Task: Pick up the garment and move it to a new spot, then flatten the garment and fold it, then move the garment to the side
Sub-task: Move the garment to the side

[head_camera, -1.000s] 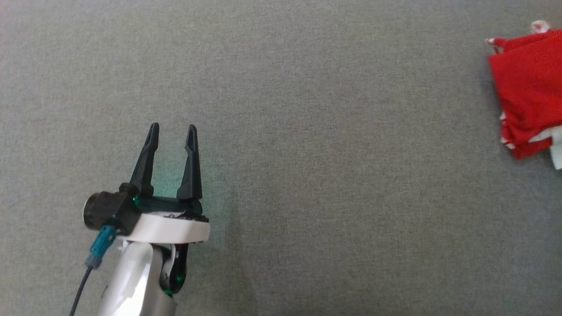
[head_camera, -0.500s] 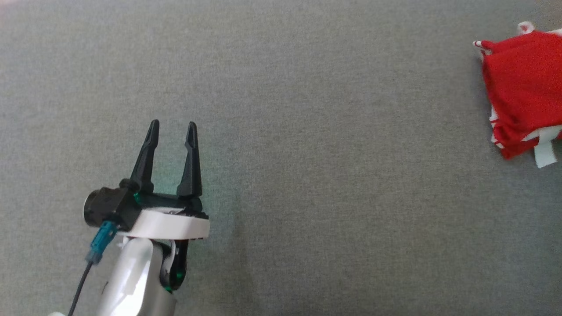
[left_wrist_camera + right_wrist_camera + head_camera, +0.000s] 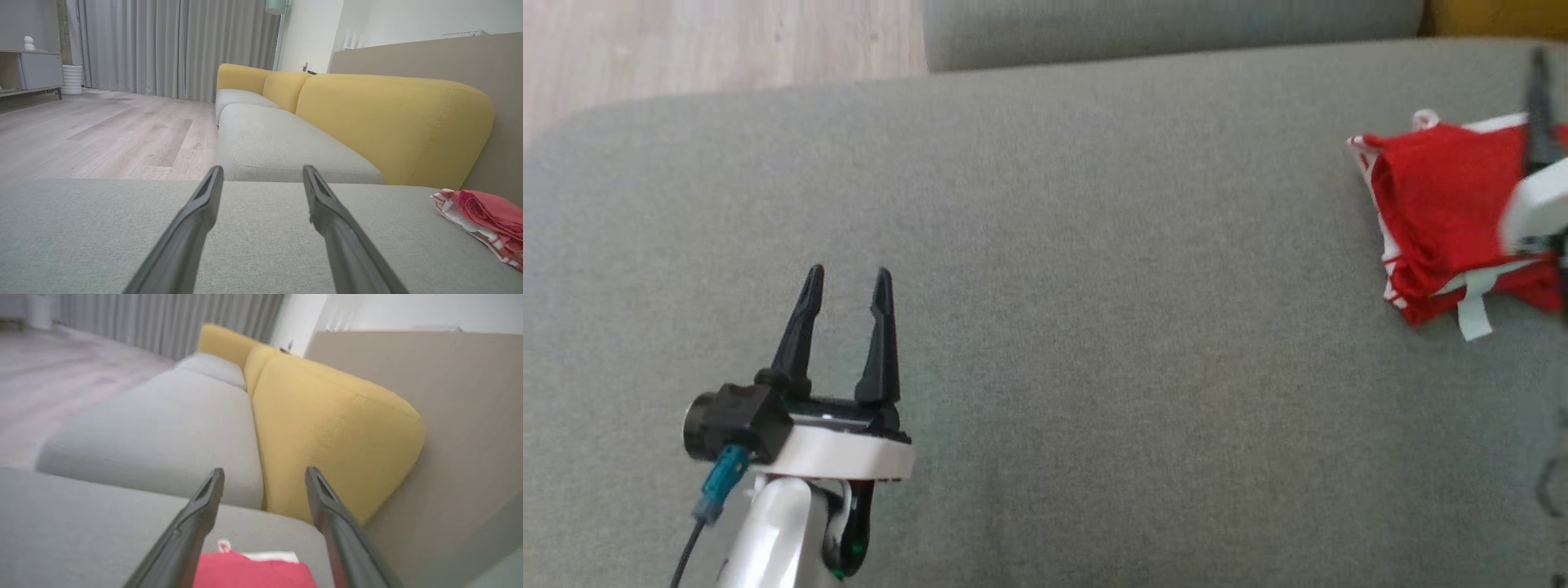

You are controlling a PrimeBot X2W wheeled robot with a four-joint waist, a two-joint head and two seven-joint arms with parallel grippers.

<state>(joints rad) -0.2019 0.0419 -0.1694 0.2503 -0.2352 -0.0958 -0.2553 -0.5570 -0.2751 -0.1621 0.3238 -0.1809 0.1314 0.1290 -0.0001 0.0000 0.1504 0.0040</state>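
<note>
The garment (image 3: pixel 1437 204) is a folded red bundle with white trim, and it lies at the far right of the grey sofa seat (image 3: pixel 1094 327). A white strap sticks out at its near edge. The garment (image 3: pixel 486 216) also shows low at the right of the left wrist view. My right gripper (image 3: pixel 264 473) hovers open just above the garment (image 3: pixel 249 571), nothing between its fingers; one dark finger (image 3: pixel 1538 114) and the pale wrist show blurred over the cloth. My left gripper (image 3: pixel 849 273) stands open and empty over bare seat at the lower left, far from the garment.
The seat's rounded corner and far edge border wooden floor (image 3: pixel 719 41) at the upper left. Another grey seat cushion (image 3: pixel 1176 28) adjoins beyond. A yellow backrest (image 3: pixel 388 118) and a beige panel (image 3: pixel 449 416) rise close behind the garment.
The head camera has shifted, bringing the seat's far edge and the floor into view. My right gripper now shows at the right edge over the garment. The left gripper has risen a little, still open.
</note>
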